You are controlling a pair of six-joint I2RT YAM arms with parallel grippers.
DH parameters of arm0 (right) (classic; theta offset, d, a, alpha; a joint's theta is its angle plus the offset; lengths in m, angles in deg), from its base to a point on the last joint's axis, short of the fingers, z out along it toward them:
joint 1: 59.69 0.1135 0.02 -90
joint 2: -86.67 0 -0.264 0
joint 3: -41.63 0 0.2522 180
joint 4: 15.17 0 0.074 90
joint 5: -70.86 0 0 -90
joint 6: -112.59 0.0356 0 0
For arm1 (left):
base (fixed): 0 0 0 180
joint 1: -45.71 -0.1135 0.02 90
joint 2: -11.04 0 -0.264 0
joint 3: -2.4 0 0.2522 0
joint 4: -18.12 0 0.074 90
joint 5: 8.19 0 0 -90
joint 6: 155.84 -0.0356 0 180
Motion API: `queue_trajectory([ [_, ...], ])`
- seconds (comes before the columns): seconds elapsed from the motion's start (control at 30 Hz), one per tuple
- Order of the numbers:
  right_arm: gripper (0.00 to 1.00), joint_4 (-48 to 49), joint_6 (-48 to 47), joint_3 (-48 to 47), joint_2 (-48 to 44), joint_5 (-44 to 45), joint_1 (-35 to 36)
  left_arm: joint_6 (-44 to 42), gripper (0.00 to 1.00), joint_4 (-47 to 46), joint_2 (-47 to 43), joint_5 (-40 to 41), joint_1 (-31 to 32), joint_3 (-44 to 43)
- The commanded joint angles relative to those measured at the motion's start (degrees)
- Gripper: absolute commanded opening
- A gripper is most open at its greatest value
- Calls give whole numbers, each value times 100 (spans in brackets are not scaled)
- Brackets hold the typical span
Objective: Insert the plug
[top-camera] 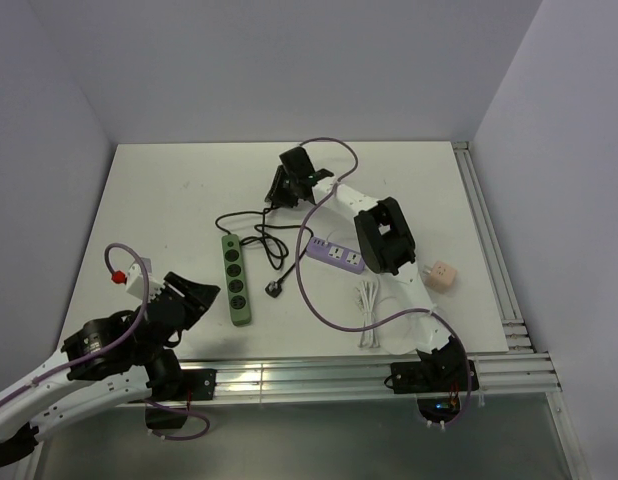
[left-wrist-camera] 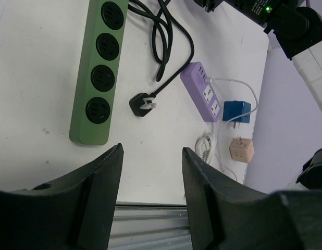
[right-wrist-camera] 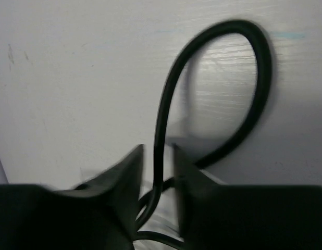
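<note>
**Top view:** high behind the arm bases, looking down on the whole worktop (top-camera: 159, 200). **Left wrist view:** low at the near-left edge, looking across the worktop past the left gripper (left-wrist-camera: 151, 151); shares the green strip (left-wrist-camera: 89, 78), purple strip (left-wrist-camera: 200, 86) and black cable (left-wrist-camera: 160, 67) with the top view. **Right wrist view:** very close, facing down onto a loop of that cable.

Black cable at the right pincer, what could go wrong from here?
1. The black cable runs between the fingers of the right pincer; pulling away could snag it and perhaps drag the green strip.
2. The blue plug lies close beside the purple strip and the pink adapter; a grasp there may knock them.
</note>
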Motion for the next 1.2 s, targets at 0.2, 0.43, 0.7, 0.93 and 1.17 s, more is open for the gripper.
queue_trajectory([
  [0.2,75,-5,-789,-304,-625,344,93,-179,55,-254,65,-99,8,-8],
  [0.43,85,-75,-1404,-603,-1284,458,58,-293,56,-456,30,-117,8,115],
  [0.7,88,-673,-1861,923,-3567,1924,23,-522,56,-641,285,-46,8,36],
  [0.93,91,-971,-1941,3569,-5572,2393,-670,-1329,57,-1546,512,6,16,106],
  [1.17,100,-1033,-2353,5064,-6443,2137,-1497,-1910,57,-2117,847,33,8,62],
])
